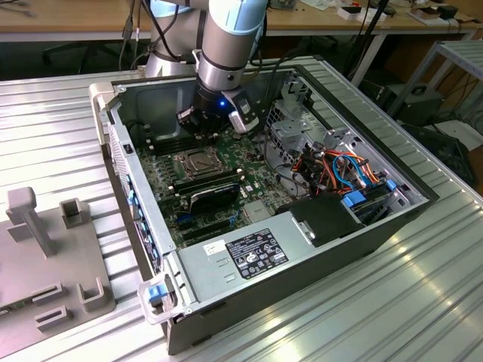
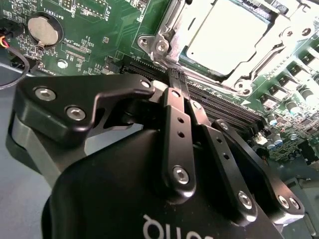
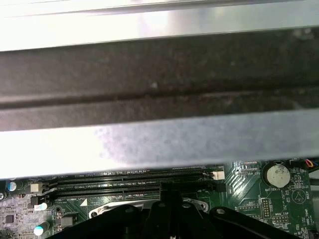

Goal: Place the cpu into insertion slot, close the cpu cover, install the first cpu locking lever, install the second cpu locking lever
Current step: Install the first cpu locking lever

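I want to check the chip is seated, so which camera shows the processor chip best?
The second wrist view: the chip appears large, its pale metal top framed by the silver cover, just beyond the closed pincer. The exterior view shows it small on the green board. The first wrist view gives a sliver of the socket's edge.

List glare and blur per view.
Exterior view: overhead light streaks the ribbed metal table. Second wrist view: the cpu top glares near white; the gripper body looms close and soft. First wrist view: the case wall is a bright blurred band.
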Controlling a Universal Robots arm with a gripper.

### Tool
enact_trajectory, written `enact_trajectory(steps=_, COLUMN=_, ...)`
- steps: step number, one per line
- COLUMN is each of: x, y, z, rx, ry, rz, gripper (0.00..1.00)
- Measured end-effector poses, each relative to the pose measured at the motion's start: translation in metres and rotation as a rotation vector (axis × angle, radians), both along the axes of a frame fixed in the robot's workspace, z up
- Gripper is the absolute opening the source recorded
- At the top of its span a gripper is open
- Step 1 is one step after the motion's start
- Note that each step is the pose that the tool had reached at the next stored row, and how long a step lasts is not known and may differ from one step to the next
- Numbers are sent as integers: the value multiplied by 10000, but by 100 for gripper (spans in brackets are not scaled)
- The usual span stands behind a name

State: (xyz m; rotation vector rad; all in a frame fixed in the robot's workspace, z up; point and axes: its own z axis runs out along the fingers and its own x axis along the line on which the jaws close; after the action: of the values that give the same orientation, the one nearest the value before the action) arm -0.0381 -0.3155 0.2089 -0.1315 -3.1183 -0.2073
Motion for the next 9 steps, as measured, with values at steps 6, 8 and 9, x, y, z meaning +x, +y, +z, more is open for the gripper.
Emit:
enact_trajectory(steps=6, x=0, y=0, z=53, rx=2, ry=-1, rz=0, gripper=11)
enact_trajectory(steps=8, x=1, y=1, z=54, rx=4, ry=-2, rz=0, gripper=11)
enact_trajectory(steps=9, x=1, y=1, z=54, rx=4, ry=-3, rz=0, gripper=11)
